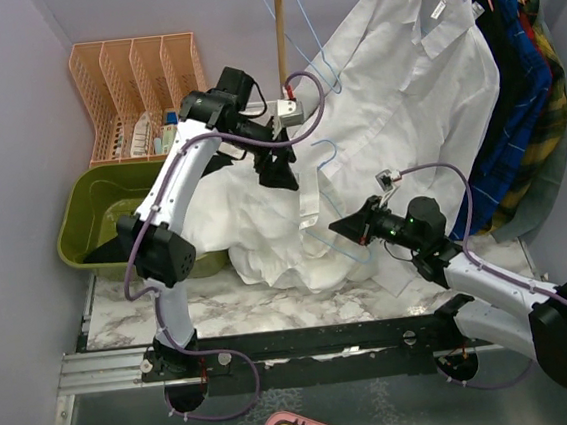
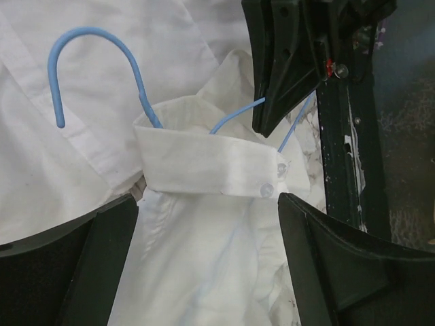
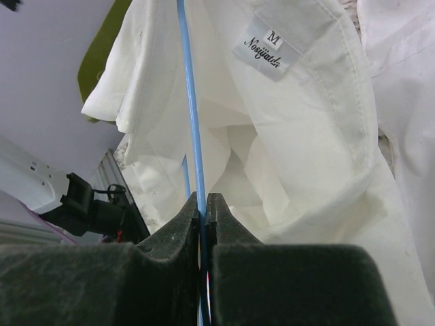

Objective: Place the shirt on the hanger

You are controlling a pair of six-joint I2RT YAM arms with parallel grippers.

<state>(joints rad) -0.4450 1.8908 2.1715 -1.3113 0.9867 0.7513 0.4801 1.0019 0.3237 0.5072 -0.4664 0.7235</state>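
Note:
A white shirt (image 1: 265, 229) lies crumpled on the marble table, with its collar (image 2: 211, 170) around the neck of a light-blue wire hanger (image 1: 329, 151). The hanger's hook (image 2: 95, 41) sticks up out of the collar. My right gripper (image 1: 348, 228) is shut on the hanger's wire (image 3: 192, 102) at the shirt's right side; the shirt's M label (image 3: 266, 49) shows just past it. My left gripper (image 1: 278, 171) hovers over the collar, open and empty, with its fingers (image 2: 95, 258) wide apart on either side of the shirt front. The right gripper (image 2: 285, 68) also shows in the left wrist view.
A second white shirt (image 1: 421, 79) hangs at the back right beside dark and plaid clothes (image 1: 519, 99). Spare light-blue hangers (image 1: 296, 30) hang by a wooden pole (image 1: 280, 17). A green tub (image 1: 89, 226) and an orange rack (image 1: 141, 86) stand at the left.

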